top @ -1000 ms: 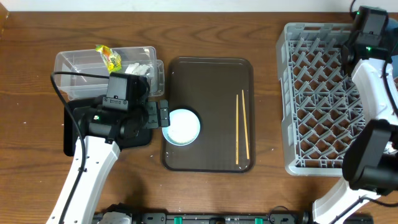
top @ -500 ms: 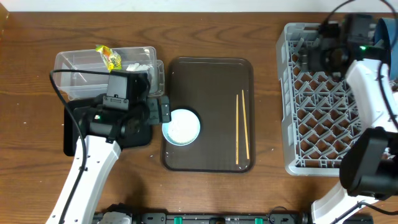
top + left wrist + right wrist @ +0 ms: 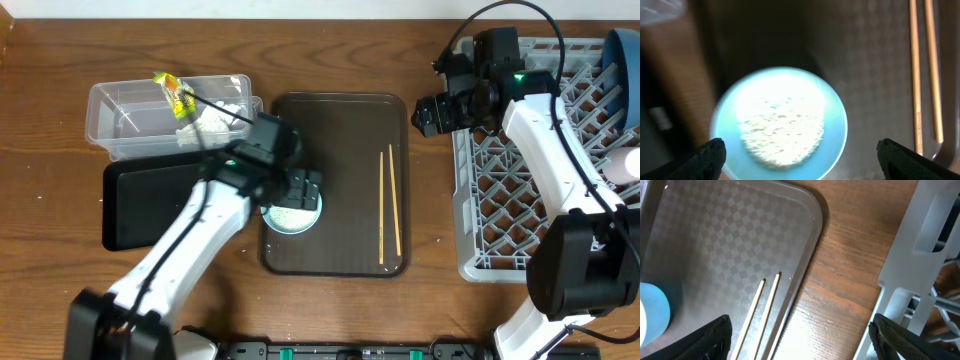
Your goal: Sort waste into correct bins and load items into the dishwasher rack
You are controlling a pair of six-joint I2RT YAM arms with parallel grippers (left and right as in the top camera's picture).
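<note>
**Overhead view.** The dial is centred on the brown serving tray (image 3: 340, 140), with 12 o'clock at the table's far edge.

- **Bowl and rice:** The light-blue bowl (image 3: 290, 216) stands on the tray toward 8 o'clock. Loose white rice (image 3: 782, 134) is heaped on its white inside.
- **Left gripper:** The left gripper (image 3: 303, 190) hangs directly above the bowl. In the left wrist view its fingertips (image 3: 711, 154) are spread wider than the bowl, one at either side of the rim, gripping nothing.
- **Chopsticks:** The pair of wooden chopsticks (image 3: 389, 205) lies side by side on the tray toward 4 o'clock, running from 12 to 6.
- **Bins and waste:** At 10 o'clock the clear plastic tub (image 3: 120, 125) carries the yellow-green snack wrapper (image 3: 176, 94) at its far rim. The crumpled white tissue (image 3: 210, 120) lies in the tub's 3 o'clock end. The flat black tray (image 3: 140, 200) lies just beside the tub, at 9 o'clock.
- **Rack:** The grey dishwasher rack (image 3: 490, 200) fills 3 o'clock. The dark-blue plate (image 3: 622, 60) stands on edge in its 1 o'clock corner, and a small pink cup (image 3: 628, 166) sits at its 3 o'clock side.
- **Right gripper:** The right gripper (image 3: 425, 113) hovers at 2 o'clock over the bare table (image 3: 850, 285), between tray and rack. Its jaws are wide apart and empty.
</note>
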